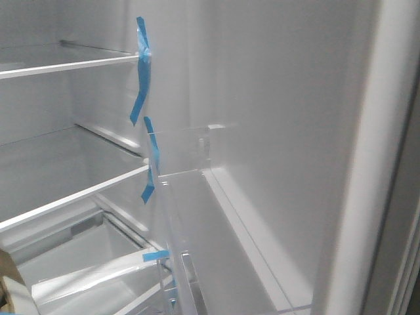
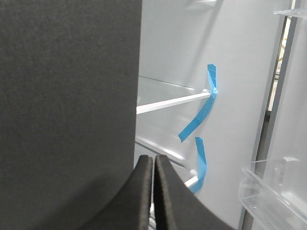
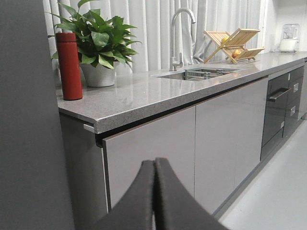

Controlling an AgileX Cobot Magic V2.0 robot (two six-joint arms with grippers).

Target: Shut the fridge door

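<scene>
The fridge door stands open at the right of the front view, showing its white inner lining [image 1: 275,98], a clear shelf bin [image 1: 180,147] and the white edge seal [image 1: 367,197]. In the right wrist view a matt dark grey face [image 3: 24,120], apparently the door's outer side, fills one edge, close beside my right gripper [image 3: 154,163], which is shut and empty. My left gripper [image 2: 154,160] is shut and empty beside another dark grey panel [image 2: 67,110], facing the fridge interior. A clear bin [image 2: 273,191] shows there too. Neither gripper shows in the front view.
Glass shelves [image 1: 65,65] and blue tape strips [image 1: 141,72] are inside the fridge. A stone counter [image 3: 158,91] carries a red bottle [image 3: 69,60], a potted plant [image 3: 98,38], a tap [image 3: 178,33] and a dish rack [image 3: 235,43]. Pale cabinet fronts [image 3: 153,148] stand below.
</scene>
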